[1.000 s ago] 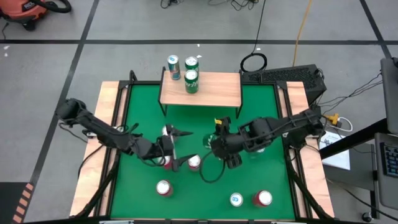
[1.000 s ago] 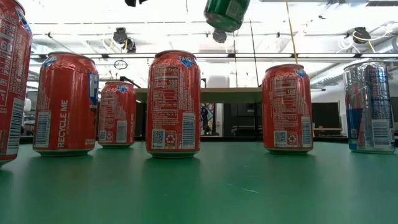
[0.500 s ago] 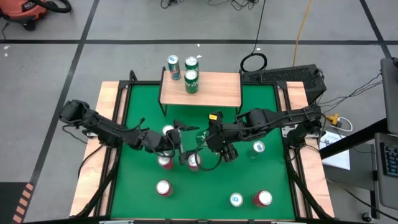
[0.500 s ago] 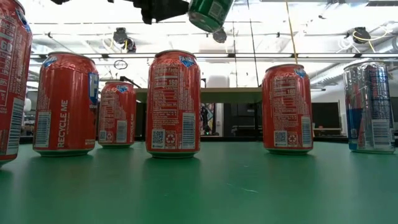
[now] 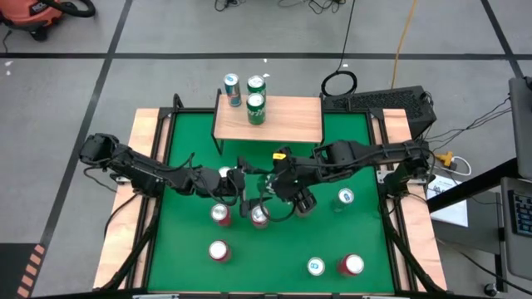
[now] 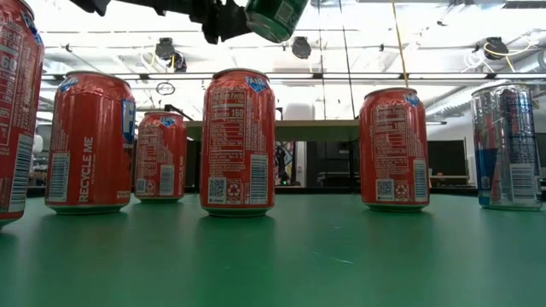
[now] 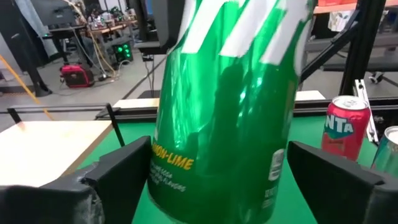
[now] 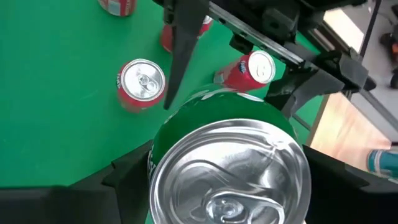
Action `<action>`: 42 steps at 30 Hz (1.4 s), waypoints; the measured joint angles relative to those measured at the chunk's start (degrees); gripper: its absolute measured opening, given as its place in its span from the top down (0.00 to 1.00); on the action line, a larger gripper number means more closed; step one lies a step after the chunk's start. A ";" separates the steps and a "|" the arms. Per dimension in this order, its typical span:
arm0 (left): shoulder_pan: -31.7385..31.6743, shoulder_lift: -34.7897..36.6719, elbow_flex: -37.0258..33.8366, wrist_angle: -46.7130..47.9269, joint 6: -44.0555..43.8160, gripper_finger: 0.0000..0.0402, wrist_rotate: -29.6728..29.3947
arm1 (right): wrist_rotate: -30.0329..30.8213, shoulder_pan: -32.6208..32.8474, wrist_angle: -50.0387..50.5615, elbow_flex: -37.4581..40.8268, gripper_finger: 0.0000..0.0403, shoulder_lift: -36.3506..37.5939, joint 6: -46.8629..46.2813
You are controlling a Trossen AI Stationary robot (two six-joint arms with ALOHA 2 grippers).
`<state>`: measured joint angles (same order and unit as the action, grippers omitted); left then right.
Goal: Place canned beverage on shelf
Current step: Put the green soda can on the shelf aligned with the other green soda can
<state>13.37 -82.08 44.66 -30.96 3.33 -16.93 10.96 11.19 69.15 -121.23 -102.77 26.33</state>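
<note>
Handover in mid-air was what the moment showed. The green can [image 6: 275,17] hung well above the table [image 5: 349,241], tilted, near its middle and short of the shelf [image 5: 283,120]. The right gripper [image 8: 225,167] had its jaws clamped on the can's sides just below the lid. The left gripper [image 7: 222,163] had its jaws spread to either side of the same can. Whether they pressed on it could not be told, so the right arm seemed to carry the weight.

As for progress, the shelf carried a green can [image 5: 256,108] near its far left corner, and two more cans [image 5: 231,90] stood at its far edge, so some of the work looked done. This can was lifted but not placed. By my reading, what remained was for one arm to take it fully, carry it toward the far side of the table and set it upright on the plank. Several red cans [image 5: 219,251] and two pale-topped ones [image 5: 316,266] stood on the table, probably waiting their turn.
</note>
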 joint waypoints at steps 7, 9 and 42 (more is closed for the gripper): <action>0.05 0.00 0.00 0.59 -0.46 0.25 -0.35 | -0.24 0.01 -0.37 0.00 0.27 -0.01 0.48; 0.22 0.00 0.00 0.54 -0.65 0.28 -0.42 | -0.35 0.01 -0.37 0.00 0.25 0.00 -0.09; 15.96 0.17 -0.11 -1.78 10.79 0.31 -58.42 | 23.56 7.31 -45.72 38.47 0.12 12.45 -37.07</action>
<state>29.33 -81.91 44.56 -32.74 14.12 -75.35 34.52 18.50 23.43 -82.76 -90.33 -10.74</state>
